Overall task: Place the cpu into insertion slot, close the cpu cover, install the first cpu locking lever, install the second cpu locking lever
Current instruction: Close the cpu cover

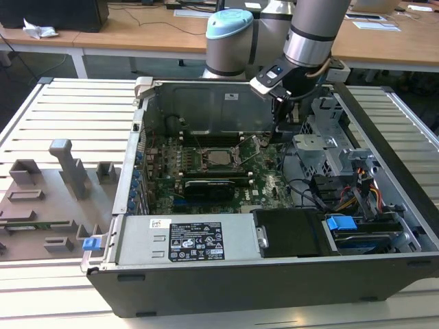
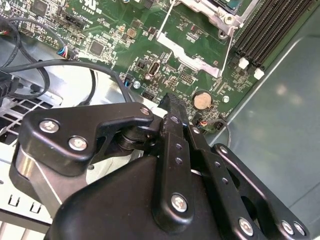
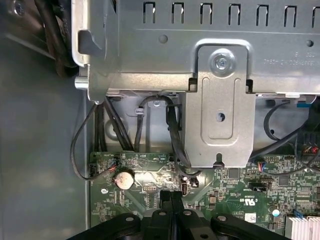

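Nearest the lens in the exterior view, the dark front wall of the computer case (image 1: 260,288); just behind it a grey power supply (image 1: 199,240); case laid open on the slatted tabletop (image 1: 68,110), presumably so that the green motherboard (image 1: 271,179) faces up for reach from above; in mid-board the insertion slot (image 1: 207,159), with a dull silver square inside, judged to be the cpu (image 1: 220,158) seated, though not certain; at the exterior view's right inside the case, a metal drive cage (image 1: 322,147); outside the case, on the exterior view's left, a grey fixture plate (image 1: 41,205) with moulded holders; gripper (image 1: 283,118) lowered into the far corner on the exterior view's right, between board edge and cage, well apart from the slot.

In the second wrist view, closest, the black linkage of the gripper (image 2: 170,100); jaws pressed together with nothing between, a narrow tip judged better for pushing than for carrying; beyond the tip a coin cell (image 2: 202,100); farther off a silver plate, taken for the cpu cover (image 2: 187,55), swung off the slot; two thin wire levers (image 2: 229,47) standing free, so nothing locked.

In the first wrist view, closest, the closed-up tips of the gripper (image 3: 171,196), hovering just above the board edge near the coin cell (image 3: 124,178); past them the drive cage (image 3: 217,110), with black cables (image 3: 172,135) running beneath.
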Tool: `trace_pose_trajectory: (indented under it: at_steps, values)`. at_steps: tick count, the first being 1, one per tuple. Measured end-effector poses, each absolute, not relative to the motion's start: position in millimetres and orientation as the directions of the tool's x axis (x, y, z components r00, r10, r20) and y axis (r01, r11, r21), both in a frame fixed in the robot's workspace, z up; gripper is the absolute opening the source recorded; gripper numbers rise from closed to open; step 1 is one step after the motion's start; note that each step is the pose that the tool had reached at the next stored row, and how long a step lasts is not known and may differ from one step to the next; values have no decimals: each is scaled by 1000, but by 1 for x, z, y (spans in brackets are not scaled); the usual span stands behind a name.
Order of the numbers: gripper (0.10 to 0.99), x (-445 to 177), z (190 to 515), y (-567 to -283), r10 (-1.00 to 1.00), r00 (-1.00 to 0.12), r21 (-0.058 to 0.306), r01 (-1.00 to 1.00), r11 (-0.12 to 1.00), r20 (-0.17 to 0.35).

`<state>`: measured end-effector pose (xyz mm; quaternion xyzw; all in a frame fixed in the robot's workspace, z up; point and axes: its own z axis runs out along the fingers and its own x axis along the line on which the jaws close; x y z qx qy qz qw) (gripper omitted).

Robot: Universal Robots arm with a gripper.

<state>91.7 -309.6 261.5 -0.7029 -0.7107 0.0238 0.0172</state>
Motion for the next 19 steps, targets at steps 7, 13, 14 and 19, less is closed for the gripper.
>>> trace_pose_trajectory:
  at_steps: [7, 13, 14, 19]
  values:
    - [106, 90, 253, -310, 1000, -11, -58, 998, 11, -9]
    - [106, 78, 252, -310, 1000, -11, -58, 998, 11, -9]
    - [106, 76, 252, -310, 1000, -11, -58, 998, 11, -9]
    - [106, 70, 252, -310, 1000, -11, -58, 998, 11, -9]
